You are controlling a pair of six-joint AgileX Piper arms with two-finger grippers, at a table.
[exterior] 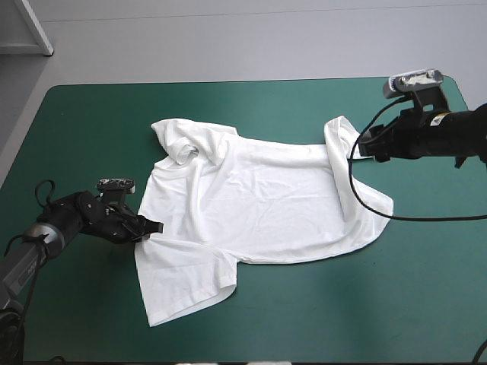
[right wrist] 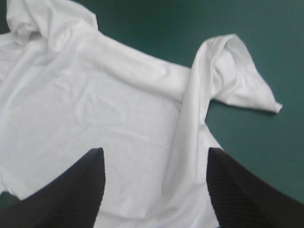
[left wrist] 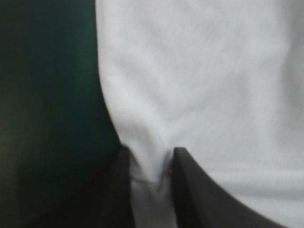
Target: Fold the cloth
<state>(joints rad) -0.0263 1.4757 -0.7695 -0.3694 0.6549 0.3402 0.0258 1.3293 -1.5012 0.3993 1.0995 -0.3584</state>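
1. As the high view has it, the T-shirt [exterior: 259, 198] lies spread almost flat on the middle of the table [exterior: 266, 327]. Its long axis runs left to right across the teal-green cover, and the left end reaches nearer the near edge. A crumpled bunch [exterior: 183, 141] marks the T-shirt's far-left corner, and a broad flap [exterior: 183, 285] reaches from its left end toward the near edge. At its far-right corner a narrow strip [exterior: 340, 144] is folded over onto the body. I cannot tell which end is the collar.
2. In the same view the left gripper [exterior: 156, 226] meets the T-shirt's left edge low on the table, between the bunch and the flap. The right gripper [exterior: 364, 144] hovers high above the table, near the folded strip in the picture, and does not touch the cloth.
3. From the left wrist view the left gripper [left wrist: 152, 152] has its black fingers [left wrist: 190, 190] part open and closing, with the T-shirt's edge between them. White cloth fills the field ahead, with teal-green cover [left wrist: 47, 95] beside it.
4. From the right wrist view the right gripper [right wrist: 156, 151] has its fingers [right wrist: 80, 190] spread wide apart and holds nothing. The T-shirt [right wrist: 95, 104] lies under and ahead of it, the strip [right wrist: 228, 66] off to one side and the bunch [right wrist: 23, 23] at the T-shirt's far corner.
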